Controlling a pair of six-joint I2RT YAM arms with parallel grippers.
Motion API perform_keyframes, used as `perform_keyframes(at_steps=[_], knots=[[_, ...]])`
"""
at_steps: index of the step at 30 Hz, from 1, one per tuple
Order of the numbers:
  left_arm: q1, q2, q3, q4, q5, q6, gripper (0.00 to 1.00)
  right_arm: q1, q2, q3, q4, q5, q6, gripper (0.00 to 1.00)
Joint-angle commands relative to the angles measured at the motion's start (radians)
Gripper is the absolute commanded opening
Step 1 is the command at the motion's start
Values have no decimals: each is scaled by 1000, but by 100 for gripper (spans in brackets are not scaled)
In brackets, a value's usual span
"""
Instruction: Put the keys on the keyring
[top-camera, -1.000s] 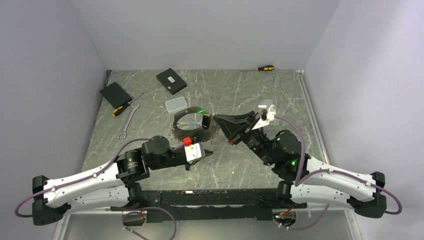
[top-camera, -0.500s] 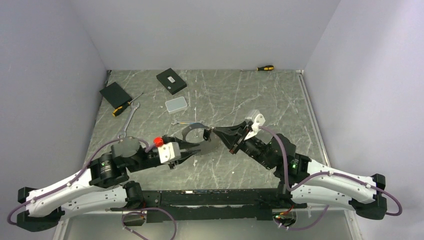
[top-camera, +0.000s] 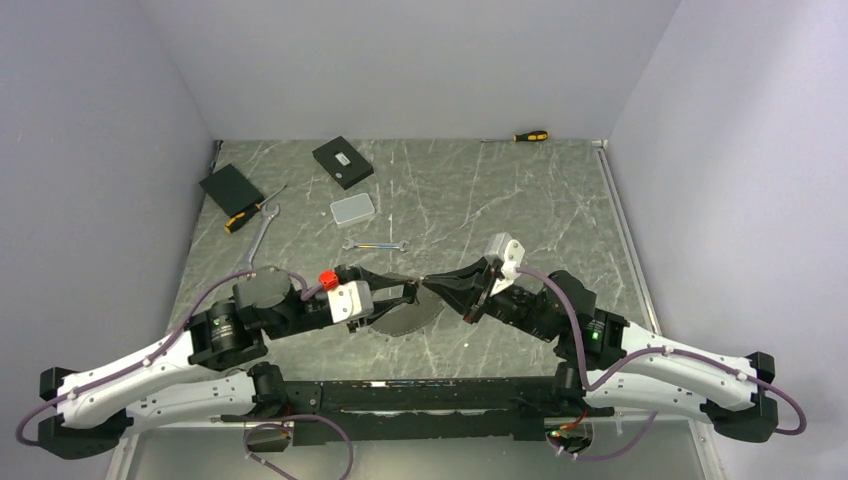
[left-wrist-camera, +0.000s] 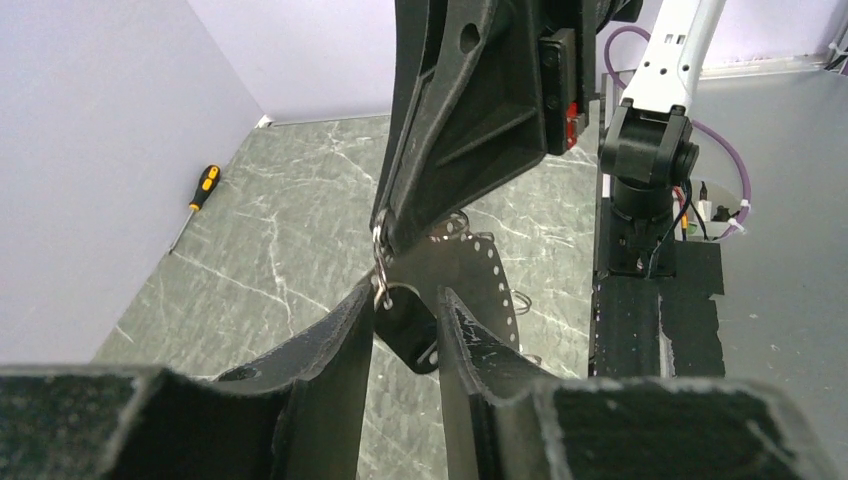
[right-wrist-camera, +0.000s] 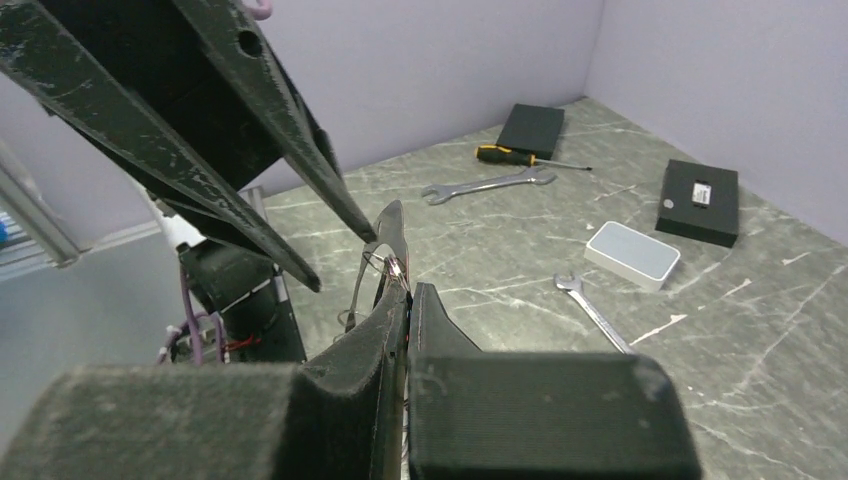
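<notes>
The tabletop (top-camera: 480, 190) is grey-green stone veined with white. The left fingers (left-wrist-camera: 335, 350) and right fingers (right-wrist-camera: 385, 335) are matt black. The keyring (left-wrist-camera: 381, 262) at the right fingers' tips is silvery. The key (left-wrist-camera: 408, 338) between the left fingers has a black head. Beyond the right fingers lie a silver wrench (right-wrist-camera: 490, 184) and a screwdriver (right-wrist-camera: 500, 154) with a yellow-and-black handle.

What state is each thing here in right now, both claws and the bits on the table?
left gripper: open, fingers either side of the key.
right gripper: shut on the keyring.
keyring: held up off the table, hanging between the grippers.
key: dangling below the right gripper's tips.
small wrench: lying flat on the table.
large wrench: lying flat.
far screwdriver: lying flat by the back wall.
</notes>
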Motion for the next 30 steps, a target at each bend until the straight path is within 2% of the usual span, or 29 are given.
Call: perform_keyframes(at_steps=[1, 12, 18, 25, 29, 30], knots=[[-5, 17, -8, 108, 31, 25, 34, 0, -2, 4, 53, -60, -4, 0], [-5, 38, -43, 131, 31, 11, 26, 0, -3, -5, 75, -81, 1, 0], [-5, 45, -46, 129, 20, 9, 31, -1, -7, -8, 85, -133, 4, 0], [-5, 40, -56, 121, -3, 7, 29, 0, -7, -6, 88, -163, 1, 0], [-5, 44, -57, 117, 0, 8, 14, 0, 3, -1, 85, -175, 2, 0], [-5, 45, -57, 115, 2, 10, 8, 0, 4, 0, 86, -173, 2, 0]])
